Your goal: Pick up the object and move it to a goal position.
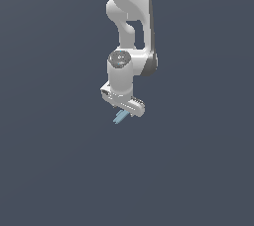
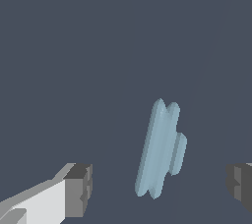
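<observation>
Light-blue and thin, the object (image 2: 160,149) is lying on the dark grey tabletop (image 1: 59,170), showing in the wrist view as 2 parallel strips with a shorter piece along one side. It is sitting between the 2 grey fingertips (image 2: 78,189), touching neither. The gripper (image 1: 125,109) is hanging directly over it with its jaws standing wide apart. In the exterior view, the object is peeking out just beneath the white arm (image 1: 130,17).
</observation>
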{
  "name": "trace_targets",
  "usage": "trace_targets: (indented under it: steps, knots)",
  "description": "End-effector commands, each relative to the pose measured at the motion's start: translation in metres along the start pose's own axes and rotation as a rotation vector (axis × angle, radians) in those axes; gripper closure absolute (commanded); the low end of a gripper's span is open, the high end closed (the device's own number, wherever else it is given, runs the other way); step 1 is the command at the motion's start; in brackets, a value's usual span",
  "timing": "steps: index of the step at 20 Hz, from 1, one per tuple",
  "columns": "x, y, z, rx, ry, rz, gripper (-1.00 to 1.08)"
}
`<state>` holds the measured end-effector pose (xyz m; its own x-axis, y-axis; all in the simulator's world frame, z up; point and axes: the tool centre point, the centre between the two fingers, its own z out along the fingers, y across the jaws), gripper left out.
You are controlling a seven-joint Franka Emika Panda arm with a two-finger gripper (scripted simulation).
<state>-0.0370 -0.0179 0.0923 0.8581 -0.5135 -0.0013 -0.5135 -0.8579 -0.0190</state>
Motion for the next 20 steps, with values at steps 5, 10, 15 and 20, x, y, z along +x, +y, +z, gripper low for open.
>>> trace_targets:
  steps: [5,10,15,20]
  knots:
    - [-0.01,0.014,0.021,-0.011,0.001,0.141,-0.92]
    - [-0.014,0.021,0.03,-0.017,0.003,0.201,-0.92]
    - [-0.015,0.023,0.033,-0.019,0.003,0.221,-0.92]
    - [-0.015,0.023,0.037,-0.019,0.003,0.217,-0.92]
